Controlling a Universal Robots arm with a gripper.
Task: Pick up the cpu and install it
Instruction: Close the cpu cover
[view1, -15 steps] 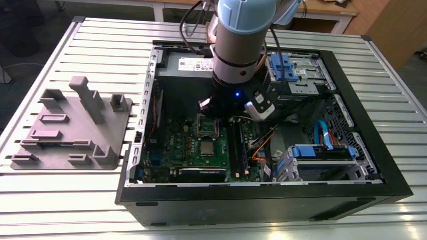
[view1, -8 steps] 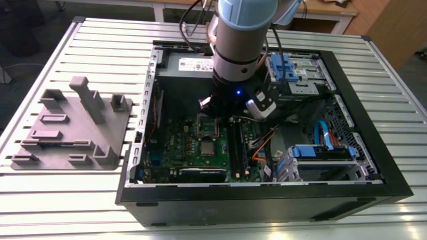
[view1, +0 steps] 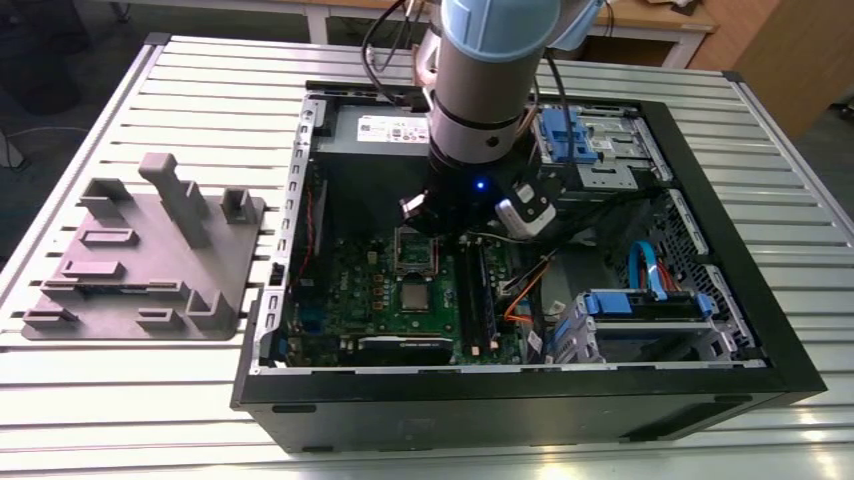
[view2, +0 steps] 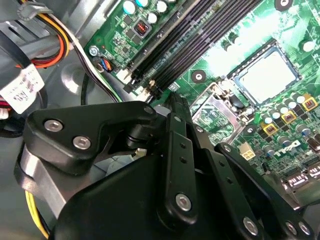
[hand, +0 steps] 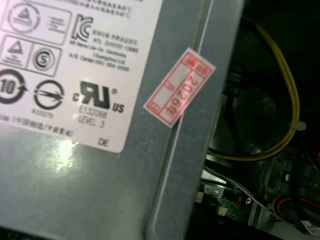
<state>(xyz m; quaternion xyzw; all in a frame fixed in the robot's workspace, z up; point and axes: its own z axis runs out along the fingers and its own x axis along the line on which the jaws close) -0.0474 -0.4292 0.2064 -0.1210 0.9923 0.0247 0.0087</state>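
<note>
Table: a silver slatted metal table carries everything.
Case: a black, open-sided computer case lies on the table, filling the middle and the exterior view's right.
Arm: a grey and pale-blue robot arm reaches down into the far half of the case.
Fixture: a grey plastic fixture plate with upright blocks lies on the exterior view's left, just beside the case.
Power supply: a grey metal box with a white label sits in the case's far corner and bears a red-and-white sticker.
Motherboard: a green circuit board covers the case floor on the exterior view's left.
Gripper: the black gripper hangs over the motherboard beside the black memory slots. It is closed.
CPU: the small silvery-grey square cpu lies flat inside the dark square socket frame, on the near side of the gripper and apart from it.
</note>
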